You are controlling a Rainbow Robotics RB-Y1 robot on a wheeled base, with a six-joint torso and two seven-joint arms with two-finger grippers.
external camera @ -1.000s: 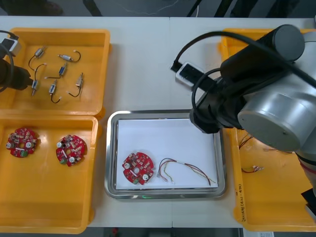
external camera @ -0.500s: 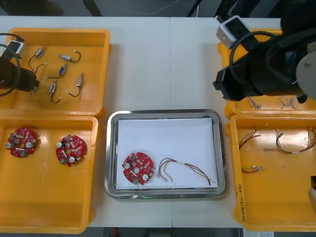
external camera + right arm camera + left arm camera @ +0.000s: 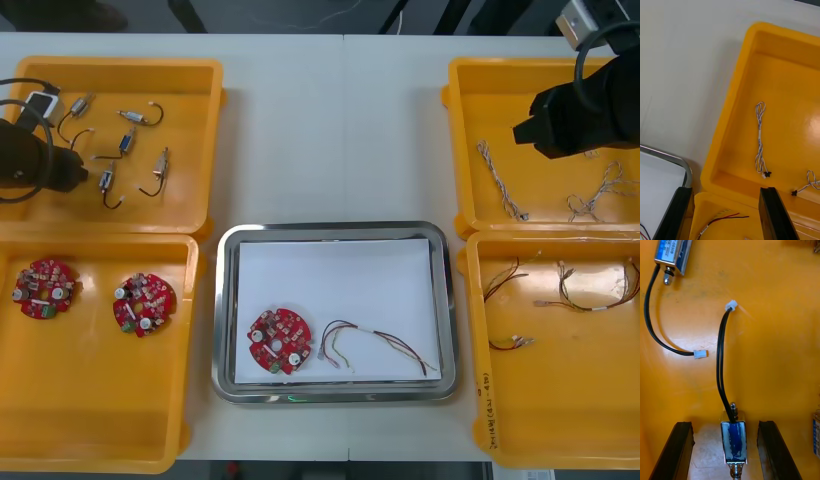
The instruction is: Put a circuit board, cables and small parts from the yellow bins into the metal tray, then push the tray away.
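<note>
My left gripper (image 3: pixel 724 424) is open and low in the far left yellow bin (image 3: pixel 190 90). A small metal part (image 3: pixel 733 440) with a blue body and a black lead lies between its fingers (image 3: pixel 677 450). In the front view the left arm (image 3: pixel 30 165) covers that spot. My right gripper (image 3: pixel 725 189) is open above the near corner of the far right yellow bin (image 3: pixel 790 75), where a twisted blue and white cable (image 3: pixel 760 142) lies. The metal tray (image 3: pixel 225 310) holds a red circuit board (image 3: pixel 280 340) and a red and yellow cable (image 3: pixel 375 345).
Several small metal parts (image 3: pixel 130 140) lie loose in the far left bin. Two circuit boards (image 3: pixel 145 303) sit in the near left bin (image 3: pixel 100 420). The near right bin (image 3: pixel 560 400) holds red and yellow cables (image 3: pixel 590 295). The right arm (image 3: pixel 575 115) hangs over the far right bin.
The right arm has swung from above the tray back and to the right, over the far right bin. The left arm has edged right, over the small parts.
</note>
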